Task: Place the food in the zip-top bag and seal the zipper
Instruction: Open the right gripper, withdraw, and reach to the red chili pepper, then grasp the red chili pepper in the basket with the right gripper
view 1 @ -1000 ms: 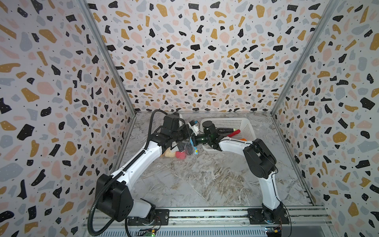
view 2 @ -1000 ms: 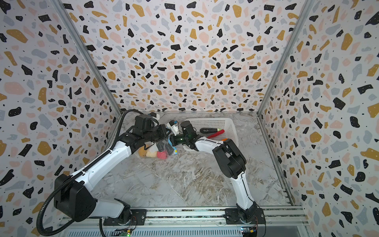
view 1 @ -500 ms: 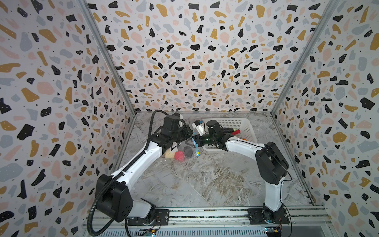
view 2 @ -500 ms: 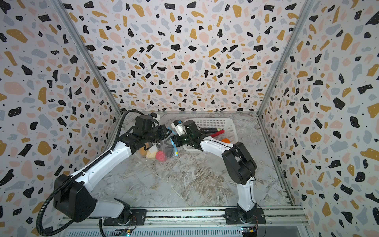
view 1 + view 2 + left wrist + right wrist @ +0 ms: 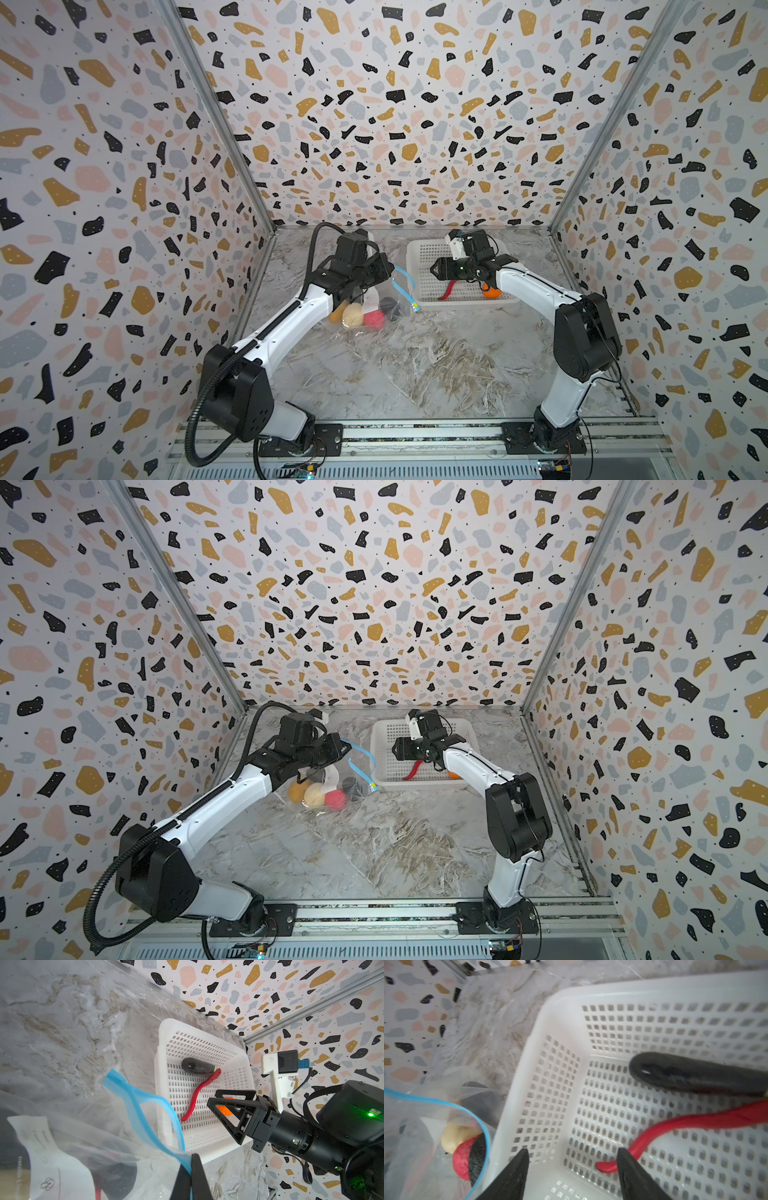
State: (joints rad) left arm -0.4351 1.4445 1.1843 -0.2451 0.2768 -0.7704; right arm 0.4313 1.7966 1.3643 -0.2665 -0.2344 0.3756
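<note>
My left gripper (image 5: pixel 191 1177) is clamped on the zipper (image 5: pixel 143 1103), holding the bag (image 5: pixel 370 301) with its mouth up and open beside the basket (image 5: pixel 161 1068). My right gripper (image 5: pixel 572 1167) hangs empty, jaws apart, over the basket just beside the chili (image 5: pixel 675 1124). In the bag are a cream ball (image 5: pixel 352 314), a red ball (image 5: pixel 374 320) and dark pieces (image 5: pixel 388 306). Left to do, I judge: the chili, the eggplant (image 5: pixel 695 1078), the orange ball (image 5: pixel 223 1110), then sealing.
</note>
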